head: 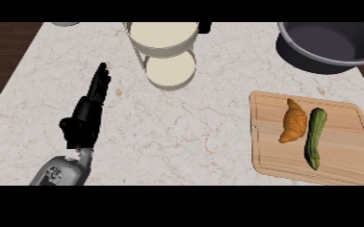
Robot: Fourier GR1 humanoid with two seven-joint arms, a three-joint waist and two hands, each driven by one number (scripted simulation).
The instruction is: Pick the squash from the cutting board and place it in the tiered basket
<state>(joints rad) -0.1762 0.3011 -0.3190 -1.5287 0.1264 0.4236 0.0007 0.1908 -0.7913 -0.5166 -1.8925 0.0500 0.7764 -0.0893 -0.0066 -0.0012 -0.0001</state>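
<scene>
Head view showed the squash [315,138] lying on the cutting board [270,130] at the counter's right, just beside a croissant [293,121]. The tiered basket [165,48] stood at the far edge, well apart from the board. The left hand [86,111] rested at left, fingers straight, holding nothing. No right hand appeared.
</scene>
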